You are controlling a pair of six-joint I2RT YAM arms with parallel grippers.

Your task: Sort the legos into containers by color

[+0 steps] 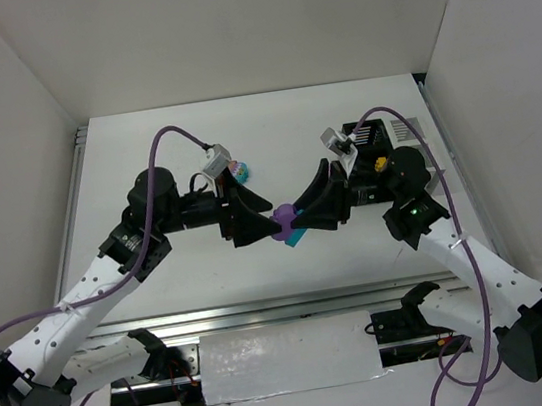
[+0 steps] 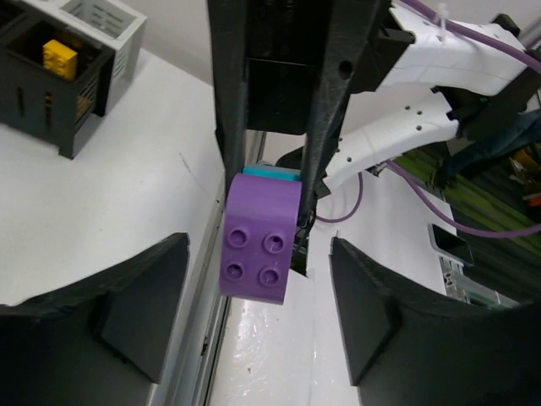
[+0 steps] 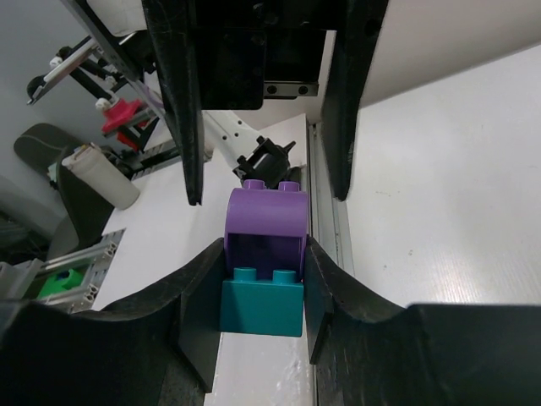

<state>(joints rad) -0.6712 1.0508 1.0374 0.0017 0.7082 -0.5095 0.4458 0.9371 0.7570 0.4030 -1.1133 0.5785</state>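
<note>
A purple brick (image 1: 280, 223) stacked on a teal brick (image 1: 294, 238) hangs above the table centre between both grippers. My right gripper (image 1: 303, 223) is shut on the pair; in the right wrist view its fingers (image 3: 194, 313) clamp the teal brick (image 3: 262, 300) and the base of the purple brick (image 3: 266, 211). My left gripper (image 1: 266, 224) is open, its fingers (image 2: 135, 313) wide apart either side of the purple brick (image 2: 258, 241), not touching it. The black bin (image 2: 42, 101) holds a yellow brick (image 2: 59, 54); a white bin (image 2: 110, 21) stands beside it.
The bins (image 1: 371, 136) sit at the back right behind my right wrist, with a yellow brick (image 1: 380, 162) showing there. A small round (image 1: 239, 170), many-coloured thing lies at the back centre by my left wrist. The table's front rail (image 1: 266, 310) runs below the grippers.
</note>
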